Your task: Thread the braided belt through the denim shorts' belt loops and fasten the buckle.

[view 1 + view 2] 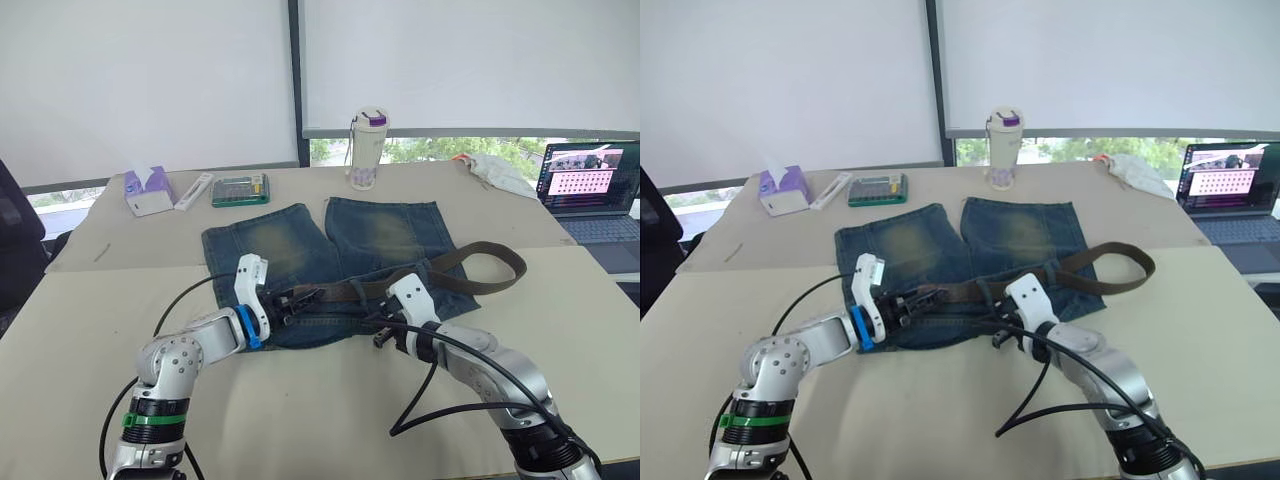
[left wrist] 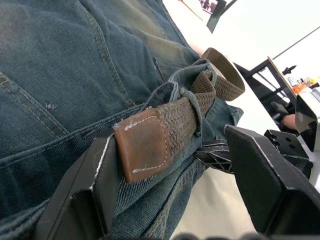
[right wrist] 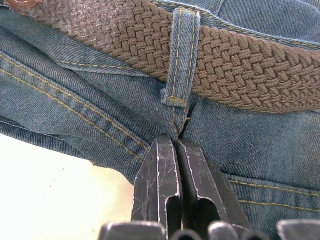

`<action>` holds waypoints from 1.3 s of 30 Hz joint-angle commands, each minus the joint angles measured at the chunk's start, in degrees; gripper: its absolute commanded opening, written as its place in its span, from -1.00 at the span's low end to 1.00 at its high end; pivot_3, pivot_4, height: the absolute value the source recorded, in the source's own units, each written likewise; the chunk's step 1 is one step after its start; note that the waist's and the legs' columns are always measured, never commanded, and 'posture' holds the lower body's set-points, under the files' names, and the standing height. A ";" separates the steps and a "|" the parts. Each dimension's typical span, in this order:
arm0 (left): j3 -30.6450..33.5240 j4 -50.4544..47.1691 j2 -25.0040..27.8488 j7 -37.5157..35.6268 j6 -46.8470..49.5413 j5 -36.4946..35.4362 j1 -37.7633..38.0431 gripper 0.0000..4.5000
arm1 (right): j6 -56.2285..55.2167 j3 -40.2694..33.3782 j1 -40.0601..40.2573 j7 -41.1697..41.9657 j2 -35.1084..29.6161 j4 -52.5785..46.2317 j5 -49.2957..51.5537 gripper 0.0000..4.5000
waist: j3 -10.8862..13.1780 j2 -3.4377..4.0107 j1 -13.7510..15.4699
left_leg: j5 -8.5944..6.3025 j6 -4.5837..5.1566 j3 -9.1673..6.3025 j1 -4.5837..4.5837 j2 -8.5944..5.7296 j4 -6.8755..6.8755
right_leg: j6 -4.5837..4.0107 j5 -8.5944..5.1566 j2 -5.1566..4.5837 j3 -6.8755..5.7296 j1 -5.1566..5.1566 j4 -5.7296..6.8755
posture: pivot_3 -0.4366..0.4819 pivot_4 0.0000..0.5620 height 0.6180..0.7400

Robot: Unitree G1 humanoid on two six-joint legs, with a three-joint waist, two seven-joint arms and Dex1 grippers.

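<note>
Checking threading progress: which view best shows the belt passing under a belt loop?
The right wrist view: the braided belt runs under a belt loop, close up. The left wrist view shows its leather tip; head views show the strap small.

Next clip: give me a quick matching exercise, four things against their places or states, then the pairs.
1. belt
2. left gripper
3. right gripper
4. bottle

A. shut, pinching denim under a belt loop
B. open, around the belt's leather tip
C. standing beyond the shorts
D. passing under a loop

Pairs: 1-D, 2-B, 3-A, 4-C
</note>
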 commanded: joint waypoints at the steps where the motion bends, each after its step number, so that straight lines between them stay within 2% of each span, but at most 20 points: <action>1: 0.49 -3.68 0.49 0.07 1.36 -0.44 -1.06 0.50 | 1.18 -2.10 0.86 -1.37 -0.67 -0.41 -1.78 -1.00 | 0.00 0.00 -0.01 | 0.00 0.00 0.00 0.00 0.00 0.00 | 0.00 0.00 0.00 0.00 0.00 0.01 | -0.05 -0.47 1.00; 7: -0.92 -8.06 1.73 -1.34 4.64 -1.68 -2.78 0.50 | 1.24 -1.94 0.97 -1.02 -0.48 -0.60 -1.72 -1.00 | 0.00 0.00 -0.02 | 0.00 0.00 0.00 0.00 -0.01 0.00 | 0.00 0.00 0.00 -0.01 0.01 0.01 | -0.05 -0.47 1.00; 9: -1.10 -8.53 0.67 -2.08 5.32 -3.28 -2.86 0.50 | 1.19 -1.58 0.91 -0.88 -0.21 -0.57 -1.70 -1.00 | 0.00 0.00 0.00 | 0.01 -0.01 0.00 0.00 0.00 0.00 | 0.00 0.00 0.00 -0.01 0.01 0.00 | -0.05 -0.47 1.00; 17: 4.72 -2.97 -4.15 5.30 11.12 -11.06 -5.47 0.50 | 1.28 -1.10 1.07 -0.41 0.33 -1.02 -1.84 -1.00 | 0.01 -0.01 -0.12 | 0.00 0.00 0.01 0.03 -0.01 0.03 | 0.00 0.00 0.05 -0.02 0.06 0.02 | -0.05 -0.47 1.00; 21: 7.38 -0.30 -4.18 8.04 11.97 -12.64 -5.94 0.50 | 1.16 -1.09 1.05 -0.32 0.43 -0.86 -1.87 -1.00 | 0.01 -0.01 -0.08 | 0.03 -0.05 0.00 0.03 -0.01 0.03 | 0.00 0.00 0.04 -0.02 0.05 0.01 | -0.05 -0.47 1.00; 24: 5.74 -0.23 -2.43 7.52 12.90 -10.13 -5.86 0.50 | 0.75 -0.77 0.83 -0.14 0.55 -0.36 -2.05 -1.00 | 0.01 -0.01 -0.06 | 0.05 -0.09 0.01 0.03 -0.03 0.03 | 0.00 0.00 0.04 -0.02 0.05 0.01 | -0.05 -0.47 1.00; 28: 5.61 0.38 -3.30 8.76 14.08 -10.77 -6.01 0.50 | 0.56 -0.68 0.24 0.03 0.77 0.07 -2.24 -1.00 | 0.01 -0.01 -0.04 | 0.06 -0.10 0.00 0.03 -0.03 0.03 | 0.00 0.00 0.03 -0.02 0.05 0.01 | -0.05 -0.47 1.00; 31: 3.41 -0.19 -2.13 7.94 15.09 -8.64 -4.90 0.50 | 0.45 -0.79 0.20 0.16 0.89 0.15 -2.49 -1.00 | 0.00 -0.01 -0.13 | 0.06 -0.11 0.00 0.04 -0.03 0.03 | 0.00 0.00 0.05 -0.01 0.05 0.01 | -0.05 -0.47 1.00; 38: 3.75 0.52 -1.92 6.52 15.19 -7.83 -3.89 0.50 | 0.66 -1.25 1.46 0.02 0.65 -0.90 -2.65 -1.00 | 0.00 -0.01 -0.06 | 0.07 -0.12 0.00 0.04 -0.02 0.02 | 0.00 0.00 0.04 -0.01 0.04 0.01 | -0.05 -0.47 1.00; 39: 3.90 0.58 -2.14 6.23 14.85 -7.90 -3.92 0.25 | 0.67 -1.25 1.54 0.02 0.67 -0.96 -2.71 -1.00 | 0.00 -0.01 -0.04 | 0.06 -0.11 0.00 0.04 -0.02 0.02 | 0.00 0.00 0.03 -0.01 0.05 0.01 | -0.05 -0.47 1.00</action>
